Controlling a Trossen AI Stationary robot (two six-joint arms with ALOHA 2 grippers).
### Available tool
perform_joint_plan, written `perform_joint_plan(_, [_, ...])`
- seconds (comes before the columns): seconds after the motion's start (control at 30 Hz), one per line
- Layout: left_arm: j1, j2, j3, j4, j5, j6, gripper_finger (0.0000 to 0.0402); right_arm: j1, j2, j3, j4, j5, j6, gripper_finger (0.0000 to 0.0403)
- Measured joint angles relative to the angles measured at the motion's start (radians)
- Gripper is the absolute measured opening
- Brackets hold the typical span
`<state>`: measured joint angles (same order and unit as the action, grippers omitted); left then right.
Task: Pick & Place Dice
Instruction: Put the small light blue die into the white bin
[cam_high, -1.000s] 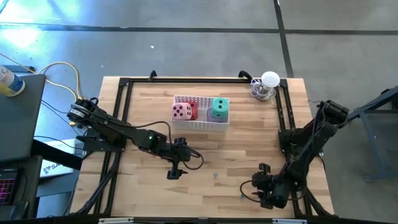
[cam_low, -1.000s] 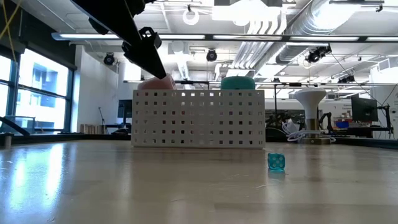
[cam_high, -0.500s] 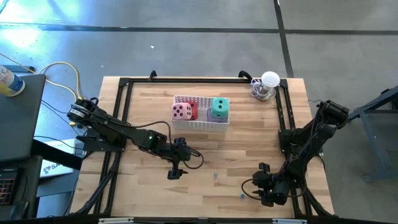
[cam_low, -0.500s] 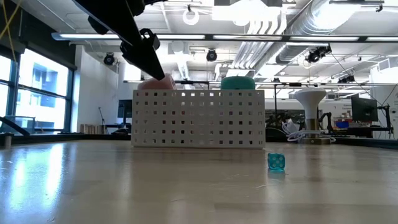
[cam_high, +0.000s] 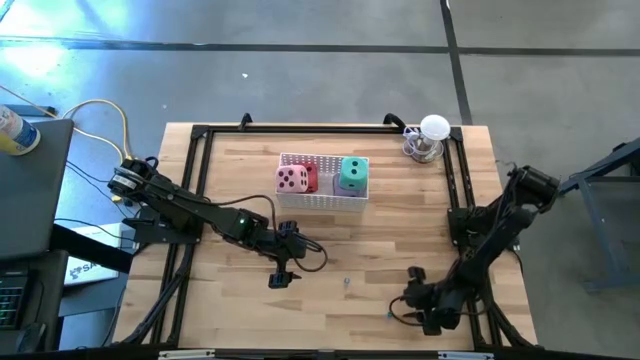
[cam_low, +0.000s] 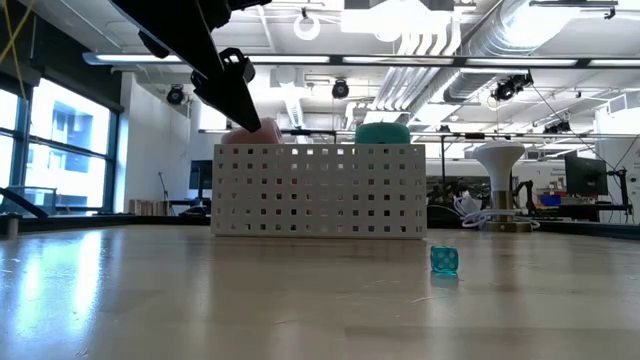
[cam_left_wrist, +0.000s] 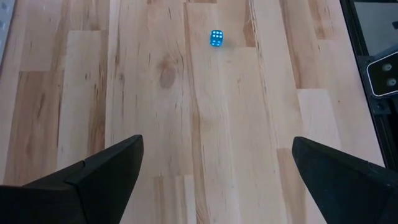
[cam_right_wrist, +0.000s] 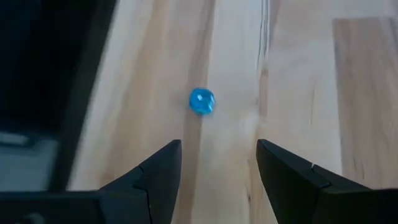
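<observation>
Left gripper (cam_high: 281, 275): jaws spread as wide as they go, holding nothing, hovering over bare table (cam_high: 230, 300).
Ahead of the left gripper: a small translucent blue die (cam_left_wrist: 216, 38) lies well out in front of the fingertips, a little off their centre line, on the wood and apart from everything else.
Right gripper (cam_right_wrist: 218, 146): jaws part-way open, nothing between them, low over the near edge of the table.
Ahead of the right gripper: a second small blue die (cam_right_wrist: 201, 101) sits just beyond the fingertips, slightly toward one finger and not between the pads; no contact shows.
Near the left gripper: the white perforated basket (cam_high: 322, 200) stands on the table, a short way from its fingers.
In the basket: a pink die (cam_high: 291, 180) with a red die (cam_high: 311, 175) touching it at one end, and a green die (cam_high: 353, 172) at the other end; the green one sits high, as if on top of something, but I cannot make out a purple die with any certainty.
Look of the dice: the big cubes seem soft, with rounded corners and dark pips; pink and green tops rise over the basket rim in the low view.
Done so far: at least three large dice appear to be already placed in the basket.
Left to do: judging by both grippers facing them, the two small blue dice on the table look like the remaining pick (if they count for this task at all).
</observation>
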<state>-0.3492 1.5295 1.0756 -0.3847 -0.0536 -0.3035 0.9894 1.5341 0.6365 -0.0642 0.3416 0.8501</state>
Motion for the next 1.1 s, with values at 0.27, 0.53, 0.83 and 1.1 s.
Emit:
perform_joint_plan(0.27, [0.0, 0.0, 0.0, 0.0, 0.0, 0.0, 0.04, -0.007, 0.132, 0.003, 0.052, 0.021, -0.012, 0.0199])
perform_joint_plan(0.53, [0.0, 0.0, 0.0, -0.001, 0.0, 0.0, 0.04, -0.009, 0.146, 0.001, 0.117, 0.074, 0.021, 0.0199])
perform_joint_plan(0.83, [-0.001, 0.0, 0.0, -0.001, 0.0, 0.0, 0.04, -0.023, 0.203, 0.002, 0.214, 0.046, 0.002, 0.0199])
perform_joint_plan(1.1, [-0.001, 0.0, 0.0, -0.001, 0.0, 0.0, 0.04, -0.053, 0.23, 0.002, 0.299, -0.005, -0.059, 0.0199])
